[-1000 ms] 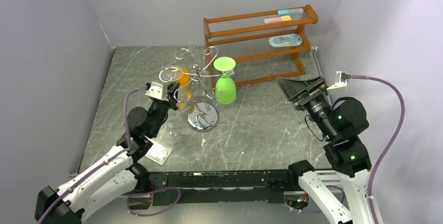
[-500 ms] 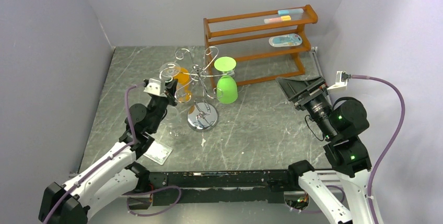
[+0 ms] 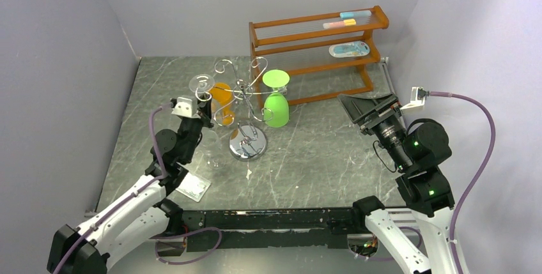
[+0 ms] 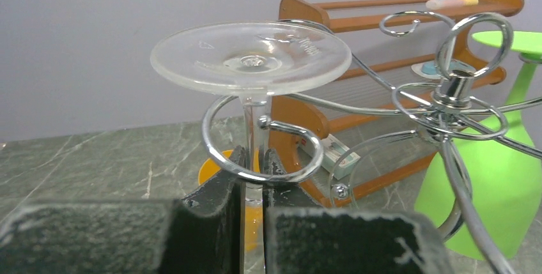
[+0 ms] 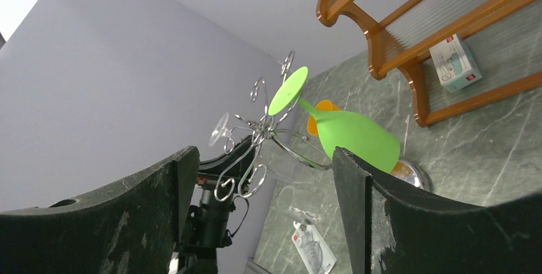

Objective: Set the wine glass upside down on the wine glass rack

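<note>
My left gripper (image 4: pixel 254 161) is shut on the stem of a clear wine glass (image 4: pixel 249 57) held upside down, its round foot on top. In the left wrist view the stem stands inside a curled loop of the chrome wine glass rack (image 4: pixel 455 89), with the foot above that loop. From above, the glass foot (image 3: pixel 201 84) is at the rack's (image 3: pixel 247 98) left side, over my left gripper (image 3: pixel 203 119). An orange glass (image 3: pixel 223 97) stands upright on the table and a green glass (image 3: pixel 276 108) hangs upside down on the rack. My right gripper (image 3: pixel 369 111) is open and empty, well to the right.
The rack's shiny round base (image 3: pixel 248 144) stands mid-table. A brown wooden three-tier shelf (image 3: pixel 316 50) with small packets is behind the rack. A flat packet (image 3: pixel 195 186) lies near the left arm. Grey walls close in on left, back and right.
My left gripper has shifted slightly left with the clear glass; the glass foot now sits a little further left at the rack's curled arm. The right arm has not moved.
</note>
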Controlling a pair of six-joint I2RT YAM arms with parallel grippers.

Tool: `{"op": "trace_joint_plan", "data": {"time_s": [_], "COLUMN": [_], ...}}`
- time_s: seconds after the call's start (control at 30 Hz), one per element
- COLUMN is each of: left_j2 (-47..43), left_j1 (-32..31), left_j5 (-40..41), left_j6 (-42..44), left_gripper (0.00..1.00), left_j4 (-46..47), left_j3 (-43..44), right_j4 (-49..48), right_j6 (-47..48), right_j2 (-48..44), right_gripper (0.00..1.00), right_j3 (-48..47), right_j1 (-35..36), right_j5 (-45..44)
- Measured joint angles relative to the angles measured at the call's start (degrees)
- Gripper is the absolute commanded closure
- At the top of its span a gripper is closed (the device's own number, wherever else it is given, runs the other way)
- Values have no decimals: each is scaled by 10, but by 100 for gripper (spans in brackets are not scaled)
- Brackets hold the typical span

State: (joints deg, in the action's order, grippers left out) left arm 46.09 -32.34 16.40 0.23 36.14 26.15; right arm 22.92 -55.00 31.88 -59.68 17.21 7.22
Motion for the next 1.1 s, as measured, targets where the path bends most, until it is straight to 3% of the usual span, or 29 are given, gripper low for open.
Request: {"op": "trace_joint_plan", "data": {"time_s": [0.57, 0.73, 0.87, 1.1], "left_j2": [-59, -55, -55, -70], "left_j1": [1, 1, 1, 1], "left_j5": [-10, -28, -29, -26], "left_j6": [-10, -19, -28, -40], "left_gripper": [92, 84, 72, 62], "left_j4": [-1, -11, -11, -10], "left_j3": [-34, -36, -36, -54], "right_j4": [0, 0, 0, 0], "right_j6": [0, 0, 0, -1], "right_j2": [0, 0, 0, 0], "right_gripper": [20, 20, 20, 20], "right_j3": [0, 0, 0, 0], "right_j1": [0, 0, 0, 0], "right_j5": [0, 0, 0, 0]}}
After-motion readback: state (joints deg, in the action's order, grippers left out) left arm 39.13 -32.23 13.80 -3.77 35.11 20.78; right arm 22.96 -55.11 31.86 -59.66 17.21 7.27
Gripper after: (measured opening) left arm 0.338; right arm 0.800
